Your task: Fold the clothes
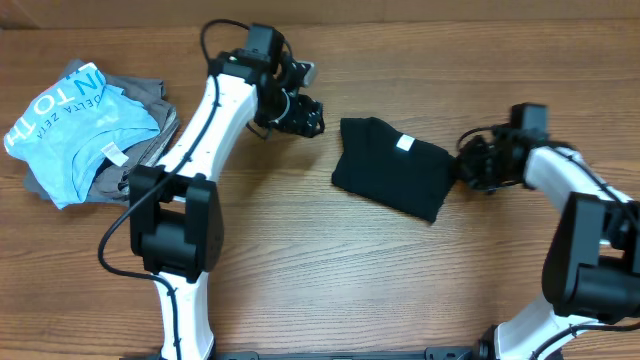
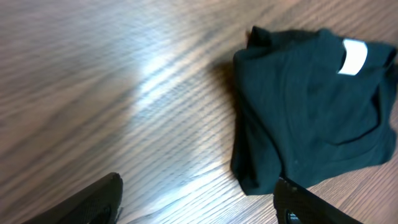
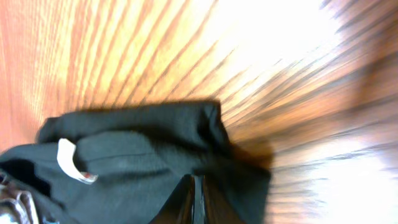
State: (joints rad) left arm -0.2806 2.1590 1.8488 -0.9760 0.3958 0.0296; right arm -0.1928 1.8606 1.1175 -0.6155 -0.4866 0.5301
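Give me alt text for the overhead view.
A folded black T-shirt lies on a wooden table. The right pincer is shut at its right edge; the left pincer hangs open, apart from it. Other clothes lie far left.

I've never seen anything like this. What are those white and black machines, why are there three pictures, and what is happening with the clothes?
They are two robot arms at a wooden table, each ending in two fingers. The overhead picture comes from a fixed camera above. The other two come from small cameras on the wrists, each looking along that arm's own fingers. A folded black T-shirt with a white neck label lies mid-table. The right arm's fingers are shut and seem to pinch the shirt's edge. The left arm's fingers stand wide open beside the shirt, holding nothing. Off on the left arm's side, a light blue shirt lies on grey garments, with neither arm touching them.
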